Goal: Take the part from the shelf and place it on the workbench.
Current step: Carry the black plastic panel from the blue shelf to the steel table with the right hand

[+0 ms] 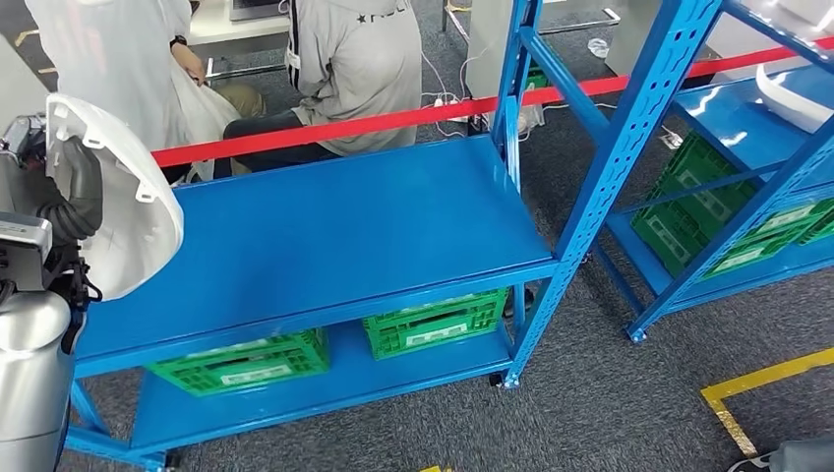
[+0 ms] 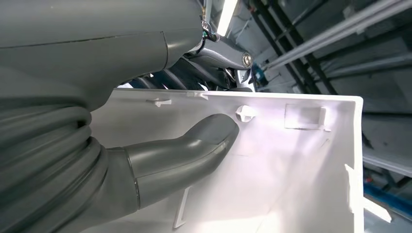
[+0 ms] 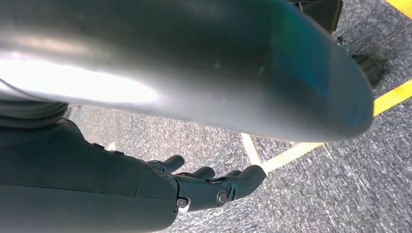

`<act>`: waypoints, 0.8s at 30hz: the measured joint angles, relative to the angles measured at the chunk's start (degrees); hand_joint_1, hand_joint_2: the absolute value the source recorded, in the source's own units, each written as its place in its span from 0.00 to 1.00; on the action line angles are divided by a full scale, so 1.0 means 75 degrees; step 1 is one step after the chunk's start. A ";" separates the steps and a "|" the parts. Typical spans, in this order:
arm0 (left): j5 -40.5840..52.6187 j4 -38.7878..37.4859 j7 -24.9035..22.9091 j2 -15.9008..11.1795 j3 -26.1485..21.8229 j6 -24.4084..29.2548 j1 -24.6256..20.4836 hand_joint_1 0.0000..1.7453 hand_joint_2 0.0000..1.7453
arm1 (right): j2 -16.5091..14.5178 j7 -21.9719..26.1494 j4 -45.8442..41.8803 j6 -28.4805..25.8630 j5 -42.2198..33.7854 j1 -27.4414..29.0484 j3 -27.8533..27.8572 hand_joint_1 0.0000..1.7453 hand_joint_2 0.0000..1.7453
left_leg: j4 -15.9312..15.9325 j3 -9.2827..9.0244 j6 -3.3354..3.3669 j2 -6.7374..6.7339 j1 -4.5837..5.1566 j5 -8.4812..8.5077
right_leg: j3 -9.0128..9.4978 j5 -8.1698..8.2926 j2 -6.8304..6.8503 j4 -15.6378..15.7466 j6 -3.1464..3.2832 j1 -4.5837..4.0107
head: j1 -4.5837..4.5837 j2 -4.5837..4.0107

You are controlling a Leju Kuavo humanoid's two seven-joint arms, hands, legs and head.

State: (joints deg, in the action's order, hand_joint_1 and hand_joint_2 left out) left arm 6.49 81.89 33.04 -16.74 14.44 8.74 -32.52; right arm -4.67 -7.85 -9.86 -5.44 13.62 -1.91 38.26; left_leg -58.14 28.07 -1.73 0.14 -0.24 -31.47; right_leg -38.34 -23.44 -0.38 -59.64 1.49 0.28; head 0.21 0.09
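A white curved plastic part (image 1: pixel 128 211) is raised at the left edge of the head view, above the left end of the blue workbench (image 1: pixel 354 221). My left hand (image 1: pixel 74 192) grips it from inside. In the left wrist view the thick grey thumb (image 2: pixel 194 145) presses on the part's white inner face (image 2: pixel 291 165), and dark fingers hook over its rim. My right hand (image 3: pixel 214 184) hangs over the grey carpet with its fingers apart and nothing in them. Another white part (image 1: pixel 792 93) lies on the blue shelf (image 1: pixel 747 128) at the far right.
Green crates (image 1: pixel 433 320) sit on the workbench's lower level and under the right shelf (image 1: pixel 718 216). A red tape barrier (image 1: pixel 413 116) runs behind the bench. Two people (image 1: pixel 354 69) are beyond it. Yellow floor tape (image 1: pixel 757 379) marks the carpet at right.
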 joint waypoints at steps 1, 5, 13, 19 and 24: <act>-0.0020 -0.0028 0.0009 -0.0020 0.0004 0.0007 -0.0017 1.00 1.00 | -0.0001 0.0002 0.0000 -0.0002 -0.0008 0.0001 0.0014 0.00 0.00 | 0.0033 0.0013 0.0029 0.0001 0.0023 0.0033 | -0.0004 0.0059 0.0000 0.0023 -0.0050 0.0003 | 0.0004 0.0000; -0.0120 -0.0152 0.0045 -0.0057 0.0028 0.0042 -0.0097 1.00 1.00 | 0.0002 -0.0001 0.0002 -0.0012 -0.0015 0.0019 0.0049 0.00 0.00 | 0.0090 0.0243 0.0265 -0.0053 -0.0033 0.0329 | -0.0225 -0.0415 -0.0003 -0.0395 -0.0215 0.0015 | -0.0004 0.0000; -0.0267 -0.0329 0.0022 -0.0087 0.0150 0.0107 -0.0202 1.00 1.00 | 0.0007 0.0001 0.0002 -0.0022 -0.0012 -0.0013 0.0052 0.00 0.00 | -0.0095 0.1110 0.0229 -0.0082 -0.0032 0.0897 | 0.0599 -0.0896 0.0007 -0.0803 -0.0246 0.0032 | -0.0034 0.0000; -0.0271 -0.0371 0.0006 -0.0108 0.0254 0.0233 -0.0238 1.00 1.00 | 0.0016 0.0000 0.0004 -0.0015 -0.0010 -0.0022 0.0054 0.00 0.00 | -0.0196 0.1300 -0.0060 -0.0089 -0.0046 0.0995 | 0.0987 -0.0810 0.0020 0.0126 0.0054 -0.0009 | -0.0034 0.0000; -0.0178 -0.0390 -0.0017 -0.0108 0.0324 0.0299 -0.0180 1.00 1.00 | 0.0017 -0.0011 0.0006 -0.0003 0.0029 -0.0024 0.0055 0.00 0.00 | -0.2141 0.1828 -0.0218 -0.0057 -0.0076 -0.0309 | 0.0470 -0.0364 0.0053 0.0143 0.0141 0.0016 | -0.0016 0.0000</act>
State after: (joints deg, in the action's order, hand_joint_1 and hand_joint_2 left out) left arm 5.15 78.96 32.91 -17.55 16.87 10.98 -33.86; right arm -4.55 -7.93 -9.81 -5.46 13.84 -2.09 38.67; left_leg -74.19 41.77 -3.36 -0.28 -0.81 -33.78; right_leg -34.82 -26.17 0.02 -58.56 2.54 0.40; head 0.09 0.09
